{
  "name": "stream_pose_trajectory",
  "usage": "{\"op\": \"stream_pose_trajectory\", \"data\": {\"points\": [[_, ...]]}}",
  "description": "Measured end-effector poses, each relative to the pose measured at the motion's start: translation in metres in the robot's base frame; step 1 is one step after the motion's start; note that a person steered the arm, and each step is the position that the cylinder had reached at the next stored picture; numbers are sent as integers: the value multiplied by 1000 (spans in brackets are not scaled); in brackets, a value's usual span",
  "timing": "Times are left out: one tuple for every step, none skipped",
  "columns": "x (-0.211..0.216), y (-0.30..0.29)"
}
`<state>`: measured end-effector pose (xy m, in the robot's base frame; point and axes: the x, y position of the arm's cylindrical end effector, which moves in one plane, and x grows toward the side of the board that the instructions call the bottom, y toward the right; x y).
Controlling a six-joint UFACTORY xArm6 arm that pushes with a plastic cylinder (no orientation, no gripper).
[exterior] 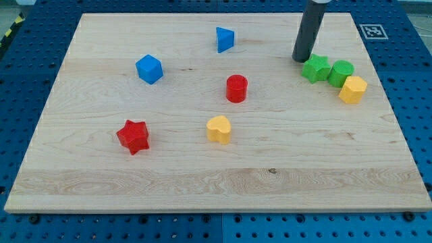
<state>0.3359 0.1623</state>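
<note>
Blue pegboard frames a pale wooden worktop [202, 182]. No gripper exists here, only a dark rod whose end, my tip [300, 59], sits just beside the green star block [316, 69], at its upper left. Touching that star's right is a green cylinder [341, 72], then a yellow hexagon block [353, 89]. Contact between tip and star is hard to judge. The rod's top is cut off.

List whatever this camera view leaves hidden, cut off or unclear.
- Rod: its upper part is cut off by the view's top edge; the arm is out of frame.
- My tip: whether it touches the green star cannot be told; they sit very close.
- Green cylinder: part of its side is hidden by the yellow block in front.
- Marker at the view's top right: pattern too small to read.
</note>
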Motion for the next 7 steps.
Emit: {"op": "stream_pose_trajectory", "data": {"points": [[8,11],[8,11],[20,11],[20,11],[21,-11],[21,-32],[23,-35]]}}
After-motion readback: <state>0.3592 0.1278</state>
